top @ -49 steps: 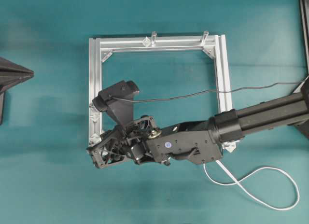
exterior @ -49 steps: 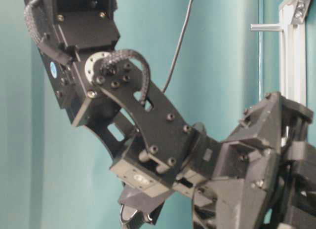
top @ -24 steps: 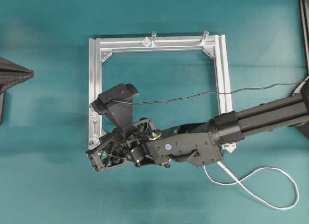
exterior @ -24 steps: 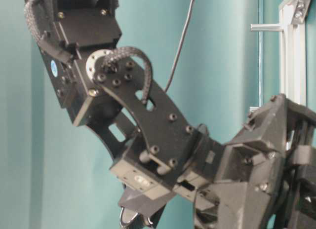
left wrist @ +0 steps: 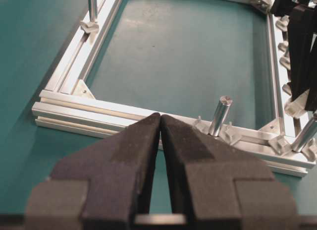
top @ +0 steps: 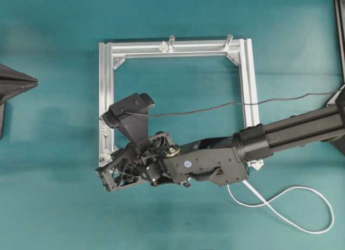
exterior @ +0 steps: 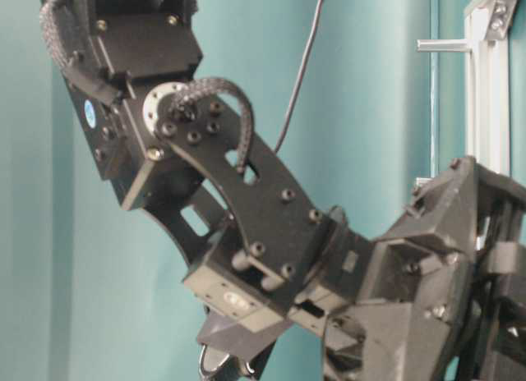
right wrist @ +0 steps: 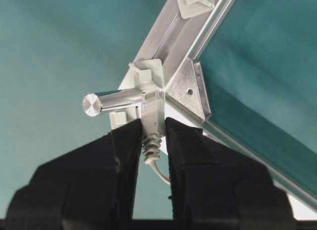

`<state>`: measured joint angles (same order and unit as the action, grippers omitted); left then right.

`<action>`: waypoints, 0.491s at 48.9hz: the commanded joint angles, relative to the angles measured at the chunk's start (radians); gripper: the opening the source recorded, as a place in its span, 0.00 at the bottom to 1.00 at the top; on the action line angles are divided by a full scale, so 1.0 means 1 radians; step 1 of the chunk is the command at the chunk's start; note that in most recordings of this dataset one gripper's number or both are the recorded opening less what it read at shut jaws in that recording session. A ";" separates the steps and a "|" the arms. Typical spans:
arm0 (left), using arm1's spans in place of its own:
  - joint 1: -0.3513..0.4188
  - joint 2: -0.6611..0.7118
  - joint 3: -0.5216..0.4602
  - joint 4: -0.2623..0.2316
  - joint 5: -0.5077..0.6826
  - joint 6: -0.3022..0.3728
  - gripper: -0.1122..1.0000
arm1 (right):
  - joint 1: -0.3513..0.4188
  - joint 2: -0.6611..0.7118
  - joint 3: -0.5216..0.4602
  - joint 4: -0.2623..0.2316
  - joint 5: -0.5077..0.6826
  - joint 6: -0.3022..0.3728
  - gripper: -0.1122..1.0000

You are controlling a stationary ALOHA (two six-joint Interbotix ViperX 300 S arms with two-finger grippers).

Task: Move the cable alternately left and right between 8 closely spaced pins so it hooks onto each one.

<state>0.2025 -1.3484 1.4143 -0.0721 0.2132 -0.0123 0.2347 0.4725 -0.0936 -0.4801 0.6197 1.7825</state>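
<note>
Clamped between the two black, matte pads of my right gripper is the ribbed white plug end of the cable, its tip pressed against a polished cylindrical metal post that sticks out at the corner of the aluminium frame. From the right wrist view I can see a flat triangular corner bracket with one screw just beside the plug, and a pale stud-like pin cut off at the top edge. From overhead, the rest of the cable lies as a loose white loop on the teal surface at lower right, and its run toward the plug is hidden under the black right arm, which also covers the lower left corner of the square frame. My left gripper sits with its coarse black fingers together, holding nothing, aimed at the near rail where another upright post stands. I can make out small silvery pins along the right-hand rail there, partly blocked by the black arm. The table-level view is almost filled by black arm brackets and screws; no gripper is readable in it.
</note>
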 commanded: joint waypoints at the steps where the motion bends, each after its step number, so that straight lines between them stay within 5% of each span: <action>1: -0.003 0.009 -0.011 0.003 -0.009 -0.011 0.22 | 0.014 -0.020 -0.026 0.002 -0.006 -0.002 0.26; 24: -0.002 0.008 -0.011 0.002 -0.009 -0.011 0.22 | 0.034 -0.020 -0.032 0.002 -0.020 -0.002 0.26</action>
<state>0.2010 -1.3484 1.4143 -0.0721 0.2132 -0.0138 0.2470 0.4725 -0.0982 -0.4801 0.6075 1.7840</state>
